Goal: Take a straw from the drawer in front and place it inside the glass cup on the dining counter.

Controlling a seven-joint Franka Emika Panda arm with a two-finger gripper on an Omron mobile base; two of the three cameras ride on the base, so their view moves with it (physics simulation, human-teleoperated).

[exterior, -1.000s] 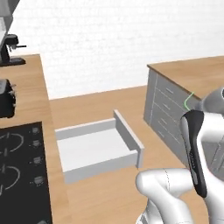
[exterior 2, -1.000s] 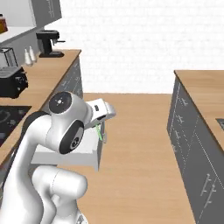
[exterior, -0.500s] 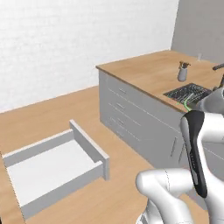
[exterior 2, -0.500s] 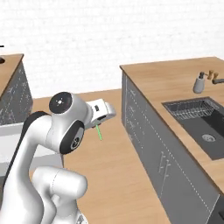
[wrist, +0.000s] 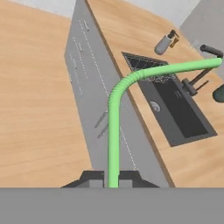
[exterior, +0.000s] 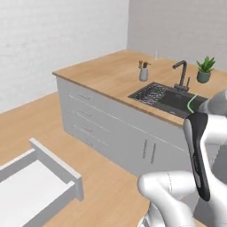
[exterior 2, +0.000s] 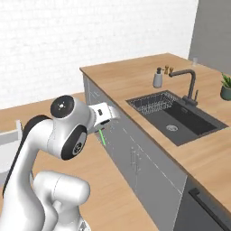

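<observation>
Dining counter [exterior 2: 135, 76] now nearer, drawer [exterior: 42, 186] to the left.

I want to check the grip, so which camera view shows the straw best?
The hand view: the straw rises from between the shut gripper tips and bends toward the tap, nearly all of it visible. The left base view shows a short green arc behind the arm; the right base view shows a small stub below the hand.

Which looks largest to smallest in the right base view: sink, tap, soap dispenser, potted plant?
1. Sink, by far.
2. Tap.
3. Potted plant, even cut off by the frame edge.
4. Soap dispenser.
</observation>
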